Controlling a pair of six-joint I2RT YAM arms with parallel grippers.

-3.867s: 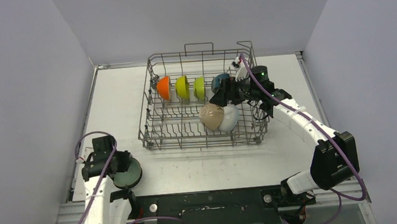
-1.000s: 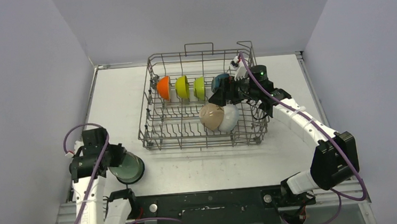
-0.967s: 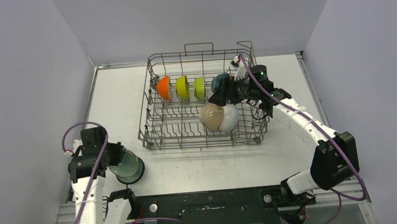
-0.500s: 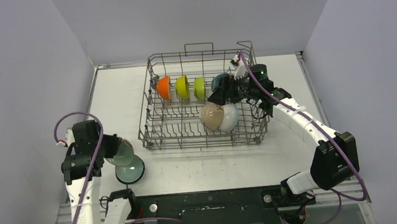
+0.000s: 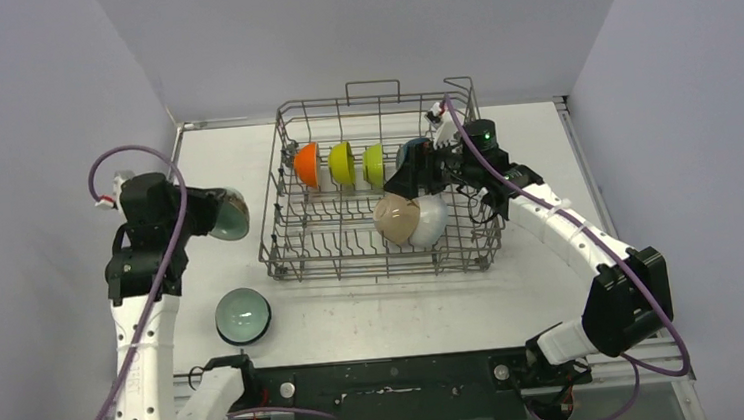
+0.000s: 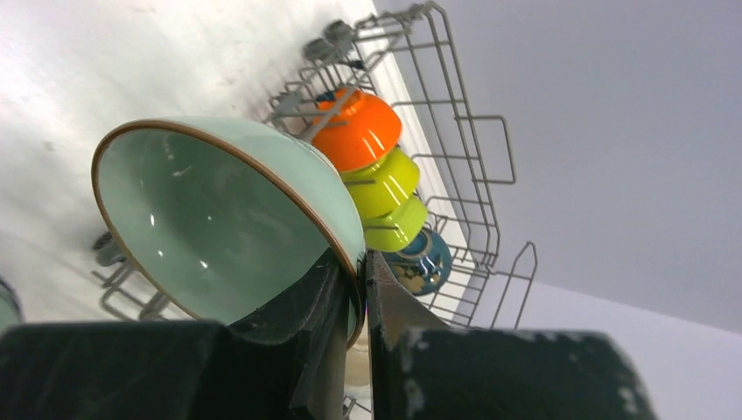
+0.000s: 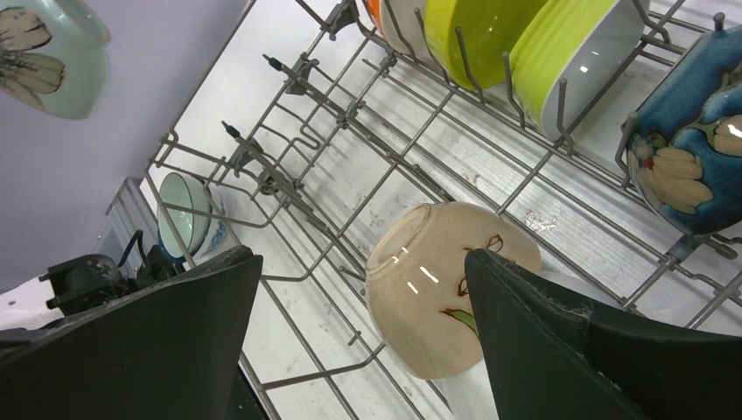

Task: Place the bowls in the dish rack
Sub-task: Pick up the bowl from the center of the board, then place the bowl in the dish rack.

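The left fingers (image 6: pixel 392 308) clamped the pale green bowl (image 6: pixel 210 227) by its rim, tipped on edge. The right fingers (image 7: pixel 175 341) hung apart over the beige bowl (image 7: pixel 429 297).

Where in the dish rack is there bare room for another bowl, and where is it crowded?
Free: near-left tines of the dish rack, between the orange bowl, the beige bowl and the left wall. Crowded: the far row of bowls, and the right side with the white bowl and right end effector.
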